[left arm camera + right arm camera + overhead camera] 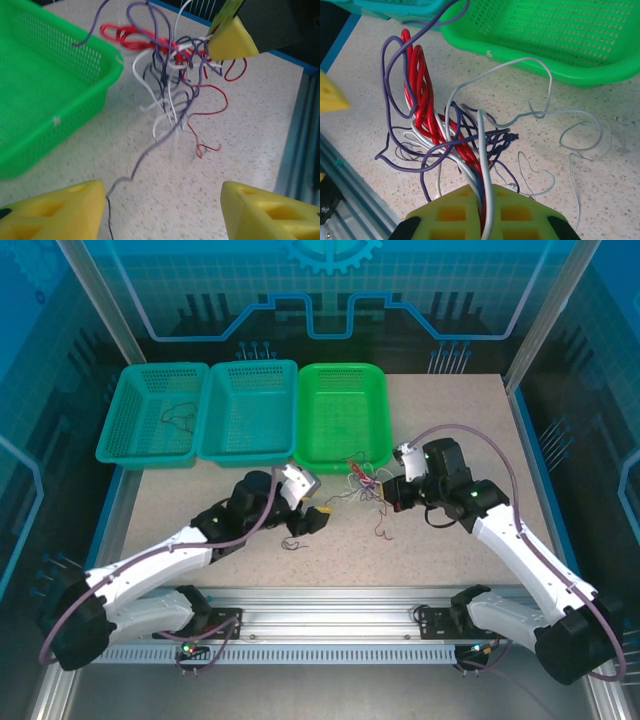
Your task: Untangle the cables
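The ribbed yellow pads (520,197) of my right hand (482,197) sat nearest, clenched on the cables (427,125): glossy red, cream-white and purple-black strands, hair-thin, looped and kinked, lifted in a knot above the speckled surface (620,210), just beside the perforated green basket (560,45); my left hand (162,189) was released, its pads wide apart, one dark strand (145,155) trailing down past its left pad; I judged the job barely begun; one dark wire (180,418) lay in the far-left teal basket (160,371), but most were snarled together.
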